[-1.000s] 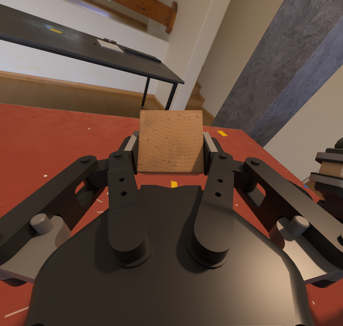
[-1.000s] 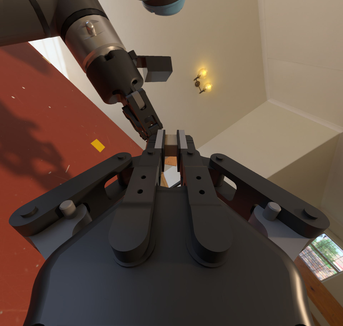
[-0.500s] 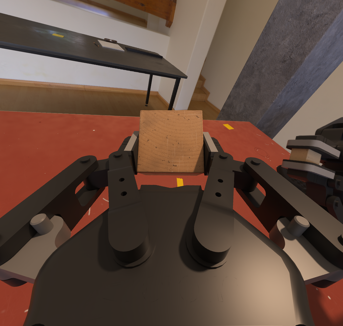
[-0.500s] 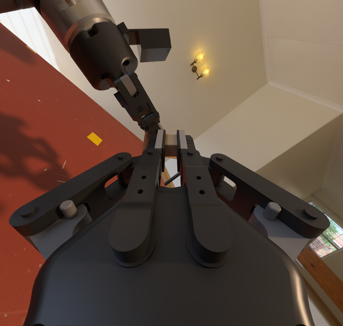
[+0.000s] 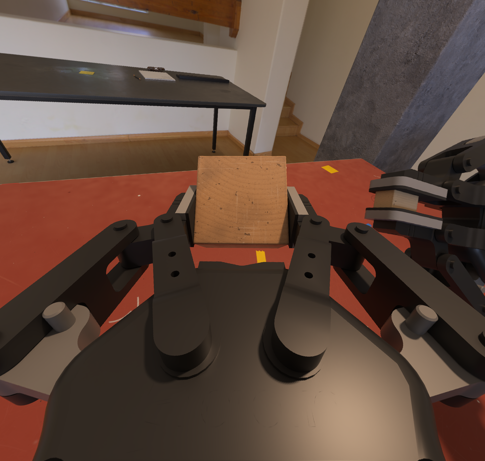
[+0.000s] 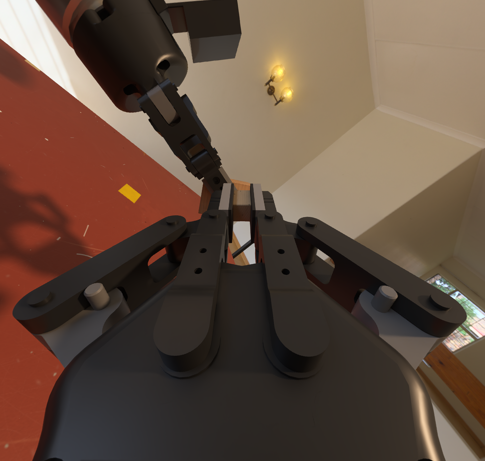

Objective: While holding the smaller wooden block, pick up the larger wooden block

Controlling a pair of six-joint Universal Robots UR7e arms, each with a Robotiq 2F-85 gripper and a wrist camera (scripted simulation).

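My left gripper (image 5: 241,199) is shut on the larger wooden block (image 5: 240,201), a light brown cube held above the red table (image 5: 78,225). My right gripper (image 6: 241,199) is shut on the smaller wooden block (image 6: 242,207), a pale cube pinched between its pads. In the left wrist view the right gripper (image 5: 388,201) shows at the right edge with the smaller block (image 5: 395,199) in it, close beside the left gripper. In the right wrist view the left arm (image 6: 126,55) reaches down from the upper left, and a corner of the larger block (image 6: 206,199) shows just behind my pads.
The red table carries yellow tape marks (image 5: 329,169) (image 6: 129,193) and small scuffs. A long black table (image 5: 118,89) stands by the far wall. A grey concrete pillar (image 5: 393,68) rises at the right. A wall lamp (image 6: 279,83) glows above.
The two grippers have come closer together; the right gripper with the smaller block has moved further into the left wrist view. Both keep hold of their blocks.
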